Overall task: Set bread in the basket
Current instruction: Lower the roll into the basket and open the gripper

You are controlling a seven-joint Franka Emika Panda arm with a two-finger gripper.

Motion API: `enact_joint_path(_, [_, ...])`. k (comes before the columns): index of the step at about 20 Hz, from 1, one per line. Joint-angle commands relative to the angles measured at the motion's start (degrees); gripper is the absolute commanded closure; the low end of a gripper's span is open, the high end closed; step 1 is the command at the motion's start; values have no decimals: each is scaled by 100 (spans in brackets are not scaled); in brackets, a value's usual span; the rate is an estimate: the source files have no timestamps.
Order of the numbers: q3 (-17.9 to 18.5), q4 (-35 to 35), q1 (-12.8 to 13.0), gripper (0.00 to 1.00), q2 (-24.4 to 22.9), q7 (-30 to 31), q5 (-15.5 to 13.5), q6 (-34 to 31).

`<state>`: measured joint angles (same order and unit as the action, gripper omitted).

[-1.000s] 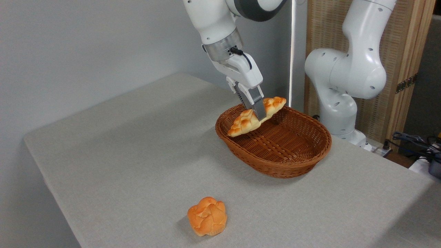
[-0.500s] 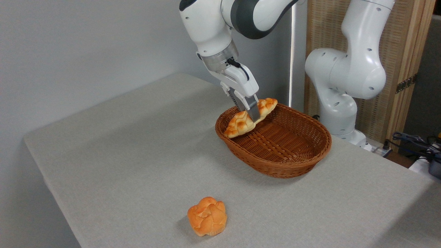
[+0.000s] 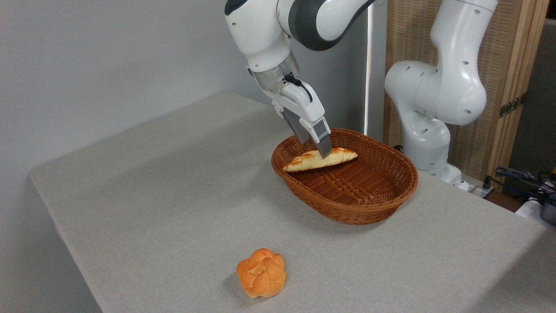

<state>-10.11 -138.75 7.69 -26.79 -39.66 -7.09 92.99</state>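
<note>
We see the bread (image 3: 320, 159) lying in the basket (image 3: 360, 208) at ten o'clock, our gripper (image 3: 320, 150) spread, released above it.

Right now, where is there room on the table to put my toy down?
Bare table lies left of the basket and behind the orange bun. It is mostly empty inside the basket, where the gripper is at the bread.
</note>
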Motion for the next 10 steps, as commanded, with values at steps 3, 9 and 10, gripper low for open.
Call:
enact_joint_path(3, [70, 505, 66, 0, 147, 29, -55, 70])
enact_joint_path(9, [315, 1673, 48, 0, 560, -156, 401, 412])
enact_joint_path(10, [534, 1963, 48, 0, 665, -261, 419, 474])
